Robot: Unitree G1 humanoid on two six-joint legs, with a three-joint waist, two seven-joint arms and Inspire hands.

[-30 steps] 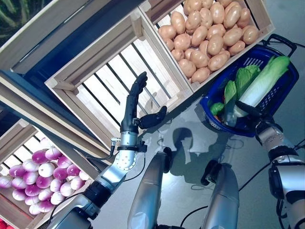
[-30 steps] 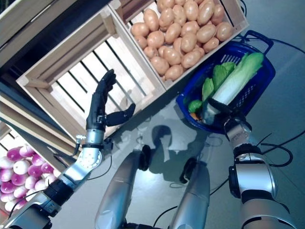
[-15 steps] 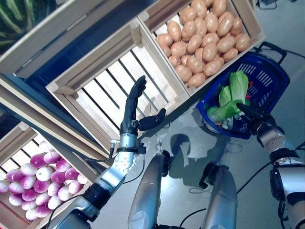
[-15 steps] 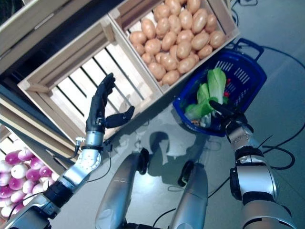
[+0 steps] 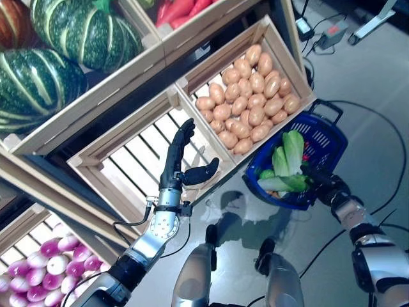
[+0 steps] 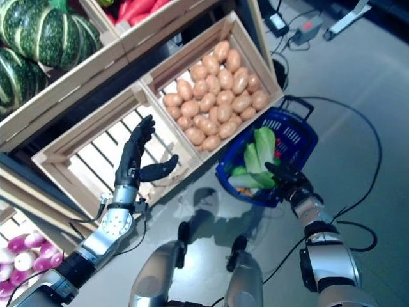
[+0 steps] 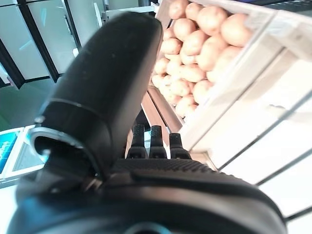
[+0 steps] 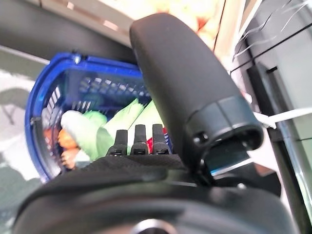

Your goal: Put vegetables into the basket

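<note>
Since a second ago the pale-stalked cabbage has left the right hand and now lies in the basket, and the camera has tilted up so the squashes on the top shelf show.

Furthest left, purple-and-white turnips [image 5: 38,275] fill a low crate. Above them sit the green striped squashes [image 5: 83,32]. The left hand [image 5: 182,167] is raised in front of the empty slatted crate [image 5: 144,160], fingers straight, thumb out to the side, holding nothing. Next comes the potato crate [image 5: 246,102], full and untouched.

Just beside it on the floor is the blue basket [image 5: 323,150]. The leafy cabbage [image 5: 285,167] rests inside: its long axis runs roughly from side to side, white stalk end by the left wall, green leaves pointing toward the right hand. Something small and orange lies under it, too small to name.

The right hand [image 5: 319,181] hovers at the basket's near rim, fingers straight and relaxed in its wrist view [image 8: 139,141], gripping nothing.

As I judge it, this item's placing is done: greens are in and released. What is left, if more vegetables are wanted, is to withdraw and fetch another from the crates.
</note>
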